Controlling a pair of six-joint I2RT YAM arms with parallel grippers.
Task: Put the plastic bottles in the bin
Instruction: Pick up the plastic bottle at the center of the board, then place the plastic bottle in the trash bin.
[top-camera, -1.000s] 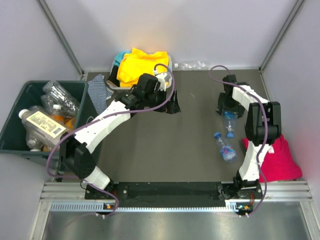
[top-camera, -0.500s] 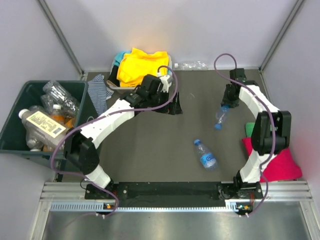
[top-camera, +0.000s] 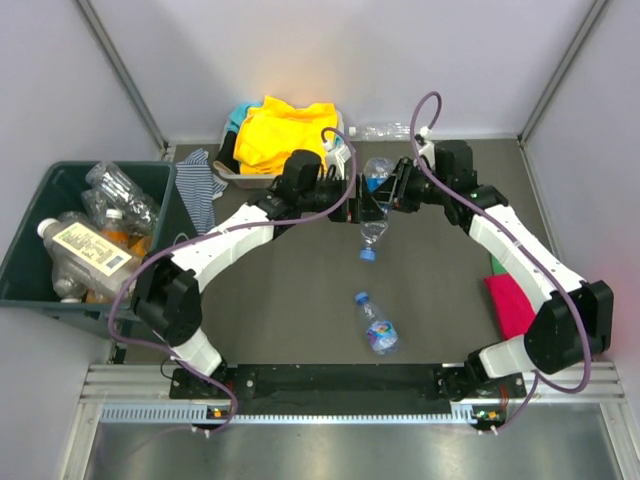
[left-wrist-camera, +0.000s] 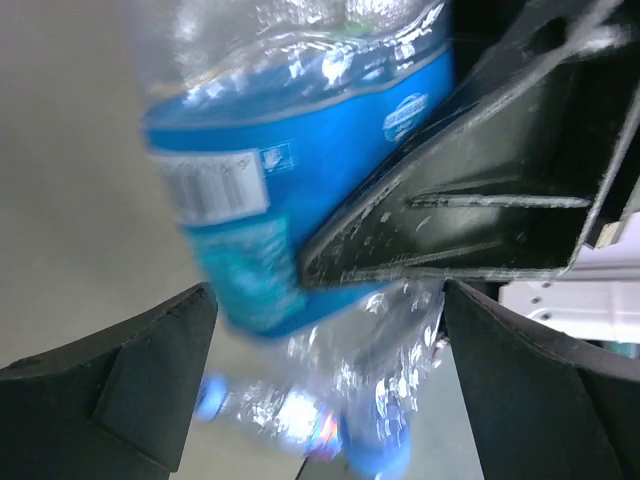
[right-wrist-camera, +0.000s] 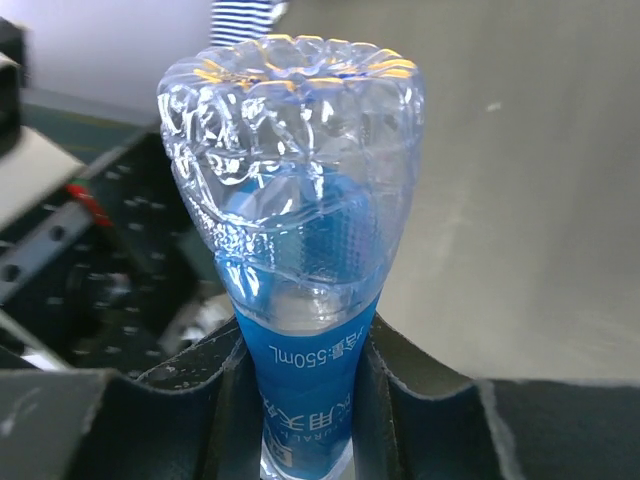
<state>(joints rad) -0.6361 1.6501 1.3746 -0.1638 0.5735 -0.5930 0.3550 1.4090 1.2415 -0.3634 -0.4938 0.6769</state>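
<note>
My right gripper (top-camera: 396, 190) (right-wrist-camera: 305, 400) is shut on a clear plastic bottle with a blue label (top-camera: 372, 215) (right-wrist-camera: 290, 160), held above the table's middle with its blue cap down. My left gripper (top-camera: 360, 205) (left-wrist-camera: 330, 400) is open. Its fingers (left-wrist-camera: 150, 380) stand wide on either side of that bottle (left-wrist-camera: 290, 160), not touching it as far as I can see. A second blue-capped bottle (top-camera: 376, 325) lies on the table nearer the arm bases. The dark green bin (top-camera: 110, 166) at the left holds several bottles (top-camera: 90, 245).
A white tray of yellow cloth (top-camera: 285, 130) stands at the back, a striped cloth (top-camera: 200, 182) beside the bin. Against the back wall lies a clear bottle (top-camera: 385, 130). A pink cloth (top-camera: 512, 302) lies at the right, partly under my right arm.
My right gripper shut on the bottle at the right, lifted it and swung left to meet the left gripper. The other bottle slid left and nearer. The left gripper barely moved.
</note>
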